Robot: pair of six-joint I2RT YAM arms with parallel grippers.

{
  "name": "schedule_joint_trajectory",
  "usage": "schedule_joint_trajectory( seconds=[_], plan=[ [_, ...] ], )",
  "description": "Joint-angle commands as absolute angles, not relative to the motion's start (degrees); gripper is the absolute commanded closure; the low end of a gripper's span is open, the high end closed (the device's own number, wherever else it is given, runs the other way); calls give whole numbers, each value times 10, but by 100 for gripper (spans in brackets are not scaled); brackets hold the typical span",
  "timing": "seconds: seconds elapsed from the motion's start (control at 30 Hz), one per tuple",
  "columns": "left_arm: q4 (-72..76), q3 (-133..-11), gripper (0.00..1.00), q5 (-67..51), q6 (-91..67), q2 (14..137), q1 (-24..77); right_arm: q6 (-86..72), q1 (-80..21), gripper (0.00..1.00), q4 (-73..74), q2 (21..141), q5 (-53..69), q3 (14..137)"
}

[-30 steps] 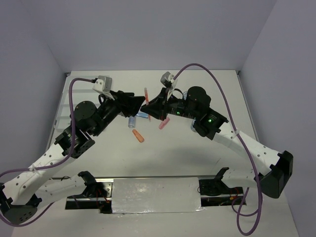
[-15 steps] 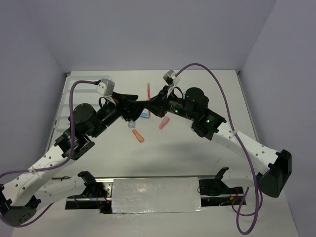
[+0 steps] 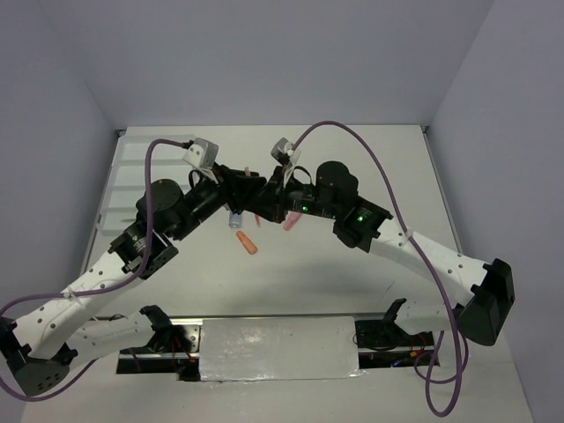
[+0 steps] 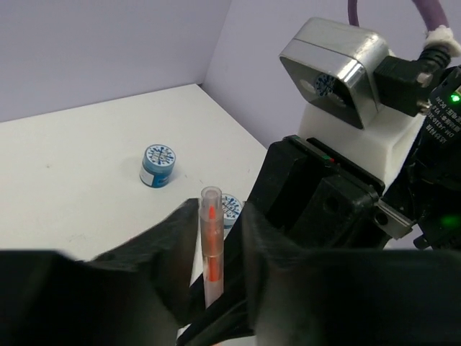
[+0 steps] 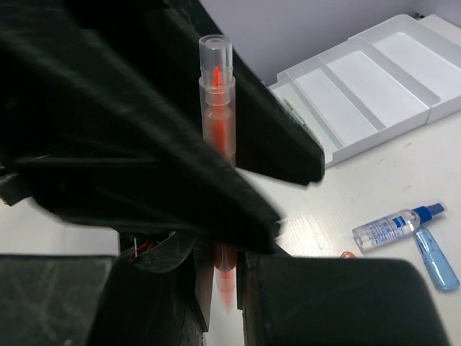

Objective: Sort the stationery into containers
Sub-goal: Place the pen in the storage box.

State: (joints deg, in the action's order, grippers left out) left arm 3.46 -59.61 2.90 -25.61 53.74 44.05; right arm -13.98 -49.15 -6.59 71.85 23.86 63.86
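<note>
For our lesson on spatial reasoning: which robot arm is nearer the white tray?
Left. The left arm bends beside the white tray; the right arm reaches from the opposite side, right claw gripping the orange pen.

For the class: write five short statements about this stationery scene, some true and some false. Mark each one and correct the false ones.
1. The pen with the orange core sits between the left fingers and also between the right fingers. True.
2. The small bottle with the blue cap stands in the tray. False: it lies on its side on the table, beside a light blue piece.
3. Two blue-and-white tape rolls sit on the table. True.
4. The tape rolls are stacked one on the other. False: they sit apart.
5. The orange piece lies in the tray. False: it lies on the table, between the arms.
</note>
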Motion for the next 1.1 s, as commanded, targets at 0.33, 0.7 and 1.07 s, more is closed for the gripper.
schedule_joint_trajectory(
  seconds=[0.33, 0.7, 1.07],
  plan=[
    [6, -629, 100, 74, -284, 565, 404, -139, -483, 0, -68, 708, 178, 650],
    [-280, -683, 100, 160, -543, 690, 7, -243, -331, 0, -30, 652, 91, 542],
    [-208, -594, 100, 239, -705, 755, -148, -234, -331, 0, -29, 618, 108, 505]
  ],
)
